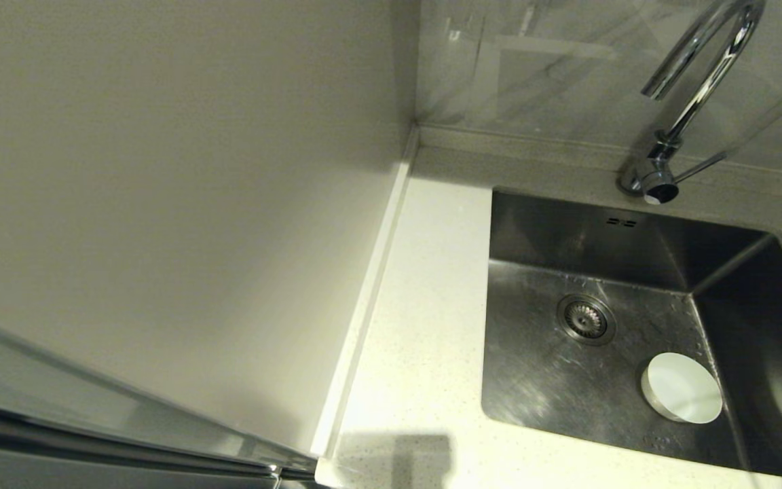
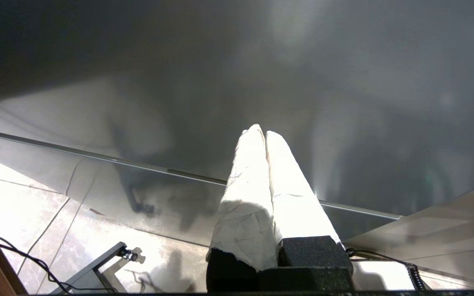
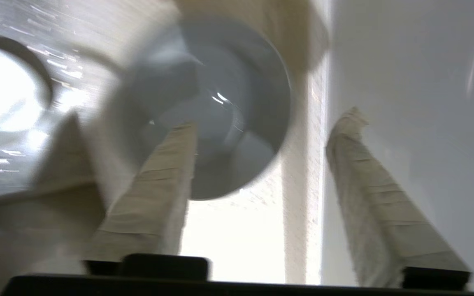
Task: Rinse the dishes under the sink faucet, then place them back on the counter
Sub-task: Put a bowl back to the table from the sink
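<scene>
my right claw (image 3: 261,164) stands spread, gripping nothing; a small white glazed bowl (image 3: 208,111) sits just ahead, apparently on the speckled cream counter (image 3: 237,242). it looks stiff, slippery, breakable: take it by the rim.

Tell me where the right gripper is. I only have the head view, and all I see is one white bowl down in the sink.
Observer: The right wrist view shows the right gripper open, jaws wide apart.
Operator: Is it holding anything?
Observer: No. A white bowl shows just beyond it, blurred, and it is not clamped between the jaws.
Operator: And the left gripper?
Observer: The left gripper is shut and parked, with tiled floor behind it.
</scene>
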Controlling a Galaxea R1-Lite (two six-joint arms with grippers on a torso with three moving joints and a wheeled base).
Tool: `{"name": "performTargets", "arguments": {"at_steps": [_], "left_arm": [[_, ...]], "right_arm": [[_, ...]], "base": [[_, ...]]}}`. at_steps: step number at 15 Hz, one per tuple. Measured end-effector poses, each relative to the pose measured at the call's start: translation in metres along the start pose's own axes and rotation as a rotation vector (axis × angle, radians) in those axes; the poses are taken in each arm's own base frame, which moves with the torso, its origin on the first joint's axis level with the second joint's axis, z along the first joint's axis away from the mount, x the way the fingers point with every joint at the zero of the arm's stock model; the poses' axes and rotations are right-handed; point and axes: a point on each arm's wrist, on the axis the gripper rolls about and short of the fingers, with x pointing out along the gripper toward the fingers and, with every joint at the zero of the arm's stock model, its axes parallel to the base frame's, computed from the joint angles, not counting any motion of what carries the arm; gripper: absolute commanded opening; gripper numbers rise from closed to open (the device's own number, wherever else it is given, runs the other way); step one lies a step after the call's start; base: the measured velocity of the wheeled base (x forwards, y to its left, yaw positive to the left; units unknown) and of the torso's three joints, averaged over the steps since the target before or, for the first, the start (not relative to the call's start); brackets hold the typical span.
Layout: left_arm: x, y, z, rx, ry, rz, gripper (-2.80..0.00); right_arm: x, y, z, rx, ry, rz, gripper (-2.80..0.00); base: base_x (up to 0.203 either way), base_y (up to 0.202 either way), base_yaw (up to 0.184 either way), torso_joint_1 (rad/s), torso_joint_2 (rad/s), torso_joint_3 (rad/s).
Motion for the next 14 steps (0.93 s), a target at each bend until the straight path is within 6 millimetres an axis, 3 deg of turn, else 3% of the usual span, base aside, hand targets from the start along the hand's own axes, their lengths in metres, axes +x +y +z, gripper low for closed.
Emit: {"name": "performTargets", "arguments": {"at_steps": [3,7,10,14], "left_arm": [[0.0,0.0,0.0,0.0,0.0,0.0,-2.8],[0.0,0.0,0.0,0.0,0.0,0.0,-2.8],[0.0,0.0,0.0,0.0,0.0,0.0,-2.8],[0.0,0.0,0.0,0.0,0.0,0.0,-2.8]], "right_arm": [[-0.026,0.042,0.022,-0.1,-0.123,0.143,0.0],[-0.047,0.131,0.049,-0.306,-0.214,0.324,0.0],[-0.038,0.192,0.044,-0.374,-0.113,0.335,0.0],[-0.017,0.238,0.027,-0.417,0.034,0.266,0.0]], "base": [[0.0,0.0,0.0,0.0,0.0,0.0],[0.0,0.0,0.0,0.0,0.0,0.0],[0.0,0.0,0.0,0.0,0.0,0.0],[0.0,0.0,0.0,0.0,0.0,0.0]]}}
